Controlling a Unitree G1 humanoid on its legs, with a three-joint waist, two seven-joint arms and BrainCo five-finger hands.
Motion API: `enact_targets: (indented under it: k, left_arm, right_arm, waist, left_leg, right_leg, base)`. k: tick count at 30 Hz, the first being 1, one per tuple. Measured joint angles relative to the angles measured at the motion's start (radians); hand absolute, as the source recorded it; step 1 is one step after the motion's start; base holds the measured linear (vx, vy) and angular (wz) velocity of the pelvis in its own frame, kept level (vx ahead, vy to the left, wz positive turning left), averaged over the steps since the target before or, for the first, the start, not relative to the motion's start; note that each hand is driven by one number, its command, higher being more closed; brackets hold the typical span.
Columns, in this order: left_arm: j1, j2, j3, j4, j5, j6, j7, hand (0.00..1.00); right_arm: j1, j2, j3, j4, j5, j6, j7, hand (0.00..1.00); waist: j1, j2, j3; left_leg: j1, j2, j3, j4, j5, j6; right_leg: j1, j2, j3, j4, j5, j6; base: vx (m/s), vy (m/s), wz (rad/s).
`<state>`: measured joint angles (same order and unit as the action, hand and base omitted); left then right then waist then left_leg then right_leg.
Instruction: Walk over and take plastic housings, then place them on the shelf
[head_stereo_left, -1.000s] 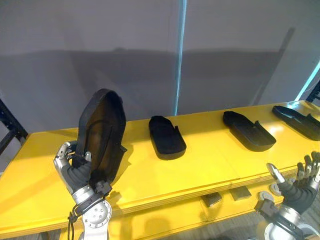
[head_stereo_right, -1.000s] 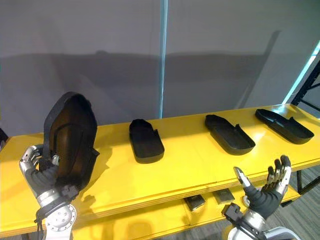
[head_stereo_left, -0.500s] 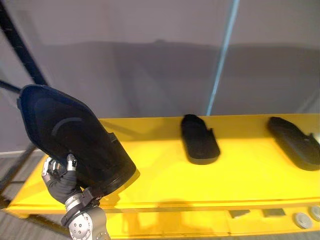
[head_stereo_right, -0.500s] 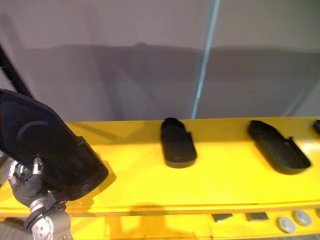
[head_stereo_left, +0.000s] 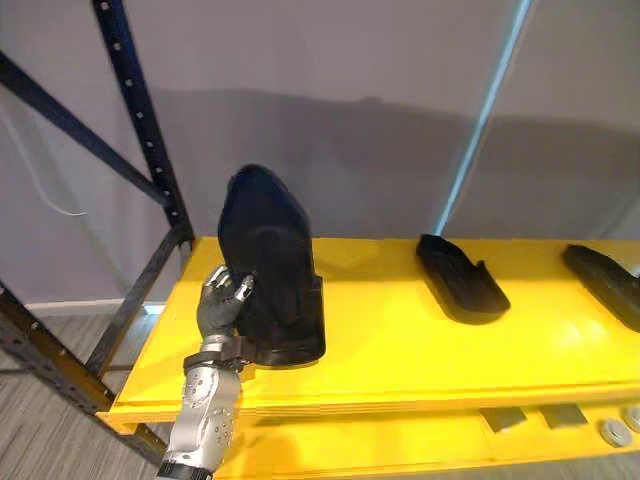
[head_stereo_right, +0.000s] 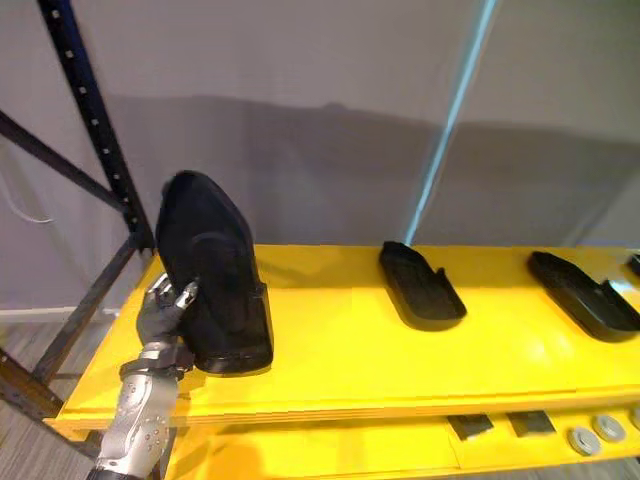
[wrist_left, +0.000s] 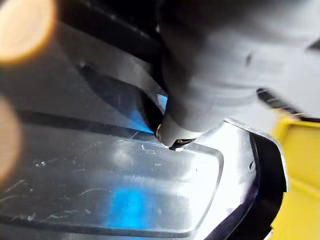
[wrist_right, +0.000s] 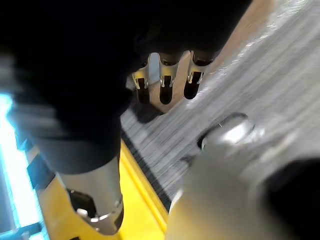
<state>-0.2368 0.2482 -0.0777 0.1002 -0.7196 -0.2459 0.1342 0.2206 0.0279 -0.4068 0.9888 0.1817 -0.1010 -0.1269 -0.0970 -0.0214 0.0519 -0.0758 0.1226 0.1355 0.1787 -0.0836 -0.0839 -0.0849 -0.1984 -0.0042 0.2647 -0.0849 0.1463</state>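
The left hand (head_stereo_left: 222, 303) clasps the housing (head_stereo_left: 270, 260) by its left edge, fingers (head_stereo_left: 238, 290) curled onto its flank.

In the left eye view the housing rises just ahead and to the right of the hand. Its long axis is close to upright, and its lower end rests on the shelf (head_stereo_left: 400, 350) beside the palm. Far to the hand's right, a second housing (head_stereo_left: 460, 280) and a third (head_stereo_left: 605, 282) lie flat, long axes running front to back. A dark post (head_stereo_left: 140, 130) stands behind the hand, to its left.

The right eye view agrees: the foot is down near the shelf's left end, the top free. The likely next move is to tip that long axis down onto the shelf and let go, and the left hand is the one placed to do it.

In the left wrist view a fingertip (wrist_left: 172, 135) presses the housing's glossy face. No label or writing can be read.

In the right wrist view the right hand (wrist_right: 165, 75) hangs over grey floor (wrist_right: 260, 75), fingers loose and straight, holding nothing.
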Motion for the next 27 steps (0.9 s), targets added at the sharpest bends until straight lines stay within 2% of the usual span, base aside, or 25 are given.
enact_targets:
  k: [2,3,5,8,10,12,16,22,26,27]
  left_arm:
    - [-0.033,0.012,-0.009,0.048,-0.027,0.011,-0.017,1.00]
    - [-0.054,0.034,-0.010,0.085,-0.052,0.028,-0.021,1.00]
    - [-0.069,0.072,-0.009,0.123,-0.095,0.046,-0.023,1.00]
    - [-0.105,0.187,-0.007,0.150,-0.122,0.063,-0.019,1.00]
    - [-0.178,0.288,-0.007,0.217,-0.121,0.074,-0.005,1.00]
    - [-0.219,0.335,-0.007,0.275,-0.120,0.094,0.000,1.00]
    - [-0.280,0.422,-0.008,0.344,-0.102,0.125,0.034,1.00]
    - [-0.387,0.534,-0.052,0.431,-0.041,0.148,0.027,1.00]
    - [-0.405,0.542,-0.068,0.443,-0.017,0.154,0.019,1.00]
    - [-0.405,0.544,-0.068,0.444,-0.003,0.157,0.014,1.00]
  right_arm:
    - [0.001,-0.008,0.010,0.002,-0.009,0.002,0.012,0.00]
    - [0.002,-0.014,0.016,0.004,-0.023,0.004,0.018,0.00]
    - [0.000,-0.031,0.017,0.005,-0.038,0.012,0.028,0.00]
    - [0.002,-0.049,0.021,0.005,-0.054,0.022,0.034,0.00]
    - [0.002,-0.051,0.037,0.001,-0.075,0.026,0.041,0.00]
    - [0.002,-0.055,0.036,0.002,-0.075,0.035,0.049,0.00]
    - [-0.015,-0.061,0.037,0.004,-0.074,0.043,0.058,0.00]
    - [-0.042,-0.072,0.075,0.002,-0.073,0.045,0.071,0.00]
    - [-0.055,-0.077,0.075,0.004,-0.073,0.046,0.071,0.00]
    - [-0.062,-0.080,0.077,0.004,-0.072,0.046,0.073,0.00]
  waist:
    - [0.001,0.000,0.008]
    - [0.001,-0.003,0.017]
    - [0.001,0.019,0.055]
    - [0.020,0.042,0.063]
    - [0.021,0.038,0.076]
    - [0.012,0.037,0.102]
    - [0.005,0.038,0.154]
    - [0.005,0.043,0.204]
    - [0.006,0.050,0.214]
    - [0.014,0.052,0.225]
  left_leg:
    - [0.002,-0.017,0.000,-0.028,0.026,-0.003]
    - [0.005,-0.015,-0.005,-0.057,0.052,-0.010]
    - [0.025,0.004,-0.025,-0.126,0.095,-0.011]
    - [-0.001,0.040,-0.032,-0.194,0.127,-0.014]
    - [-0.039,0.050,-0.030,-0.232,0.157,-0.024]
    - [-0.041,0.047,-0.025,-0.244,0.173,-0.036]
    - [-0.041,0.041,-0.022,-0.244,0.173,-0.036]
    - [-0.045,0.040,-0.017,-0.244,0.173,-0.036]
    - [-0.068,0.034,-0.008,-0.242,0.177,-0.030]
    - [-0.069,0.031,0.005,-0.241,0.179,-0.027]
  right_leg:
    - [0.009,-0.002,-0.014,-0.035,-0.026,-0.028]
    - [0.015,0.003,-0.015,-0.068,-0.041,-0.022]
    - [0.008,0.028,-0.030,-0.074,-0.032,-0.034]
    - [-0.028,0.079,-0.017,-0.146,0.014,-0.036]
    - [-0.063,0.097,-0.006,-0.189,0.055,-0.039]
    - [-0.063,0.095,-0.003,-0.207,0.082,-0.041]
    - [-0.060,0.090,-0.006,-0.216,0.083,-0.041]
    - [-0.066,0.089,-0.003,-0.221,0.088,-0.044]
    - [-0.094,0.083,0.010,-0.220,0.099,-0.041]
    - [-0.103,0.081,0.022,-0.221,0.106,-0.040]
  base:
    - [-0.07,-0.069,0.04]
    - [-0.14,-0.183,0.15]
    - [-0.14,-0.185,0.13]
    - [-0.06,-0.091,-0.27]
    - [0.02,-0.037,-0.25]
    - [0.07,0.006,-0.08]
    - [0.07,0.013,-0.01]
    - [0.01,0.003,-0.01]
    - [-0.05,0.028,-0.08]
    - [-0.05,0.023,-0.20]
